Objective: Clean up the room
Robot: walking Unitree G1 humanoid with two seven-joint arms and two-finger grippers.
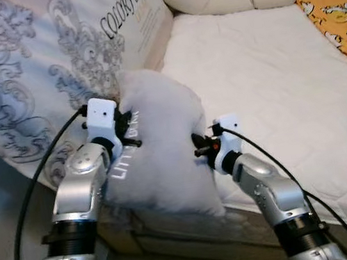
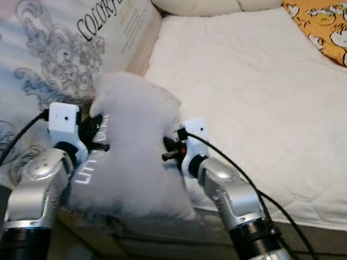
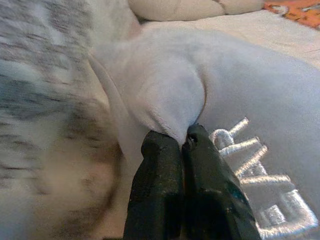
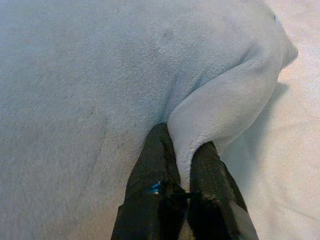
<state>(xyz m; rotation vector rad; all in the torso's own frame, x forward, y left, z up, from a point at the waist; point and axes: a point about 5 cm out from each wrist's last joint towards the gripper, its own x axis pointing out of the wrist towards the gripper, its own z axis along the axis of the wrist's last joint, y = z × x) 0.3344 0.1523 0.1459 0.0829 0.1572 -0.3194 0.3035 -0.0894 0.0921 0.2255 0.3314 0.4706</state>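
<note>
Grey plush pillow [image 1: 162, 144] hangs over the bed [image 1: 271, 90] edge, a fold pinched by each gripper's fingers: left [image 3: 184, 142], right [image 4: 184, 150]

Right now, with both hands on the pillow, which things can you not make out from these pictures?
- Embroidered lettering on the grey pillow: left eye view, the left hand covers part of it; left wrist view, the bottom edge cuts it off.
- Printed text on the patterned duvet: top edge cuts it; the smaller line is too small.
- Yellow cartoon blanket: right edge cuts it.
- Right hand: pinched pillow fabric hides the inner sides of its fingertips.
</note>
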